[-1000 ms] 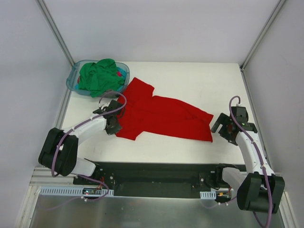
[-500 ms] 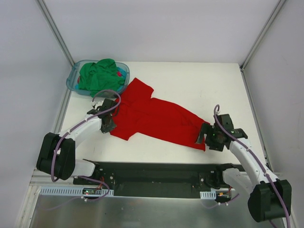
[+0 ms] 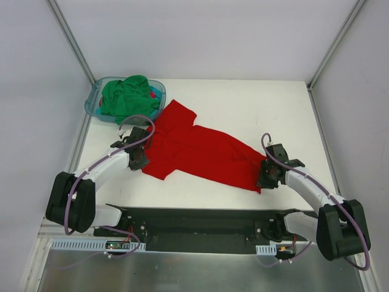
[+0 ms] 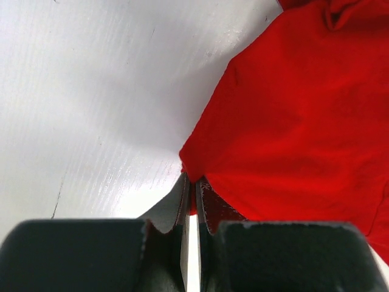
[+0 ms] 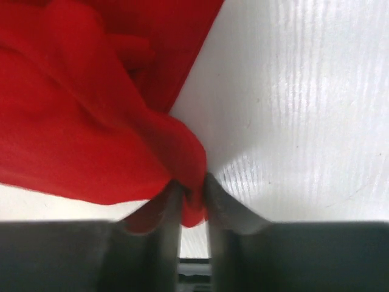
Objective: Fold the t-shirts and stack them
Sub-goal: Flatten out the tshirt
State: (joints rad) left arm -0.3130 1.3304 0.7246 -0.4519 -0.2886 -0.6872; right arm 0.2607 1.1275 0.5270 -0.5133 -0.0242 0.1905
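In the left wrist view, an edge of the red t-shirt (image 4: 292,121) is pinched between the closed fingers of the left gripper (image 4: 193,182), with cloth spreading ahead and right of the jaws. The right gripper (image 5: 191,185) is likewise clamped on a bunched corner (cloth ahead and left). Only from above is the whole shirt seen, stretched between both grippers on the table (image 3: 243,103). Beyond the left jaws a basket (image 3: 92,103) holds a green garment (image 3: 124,97).
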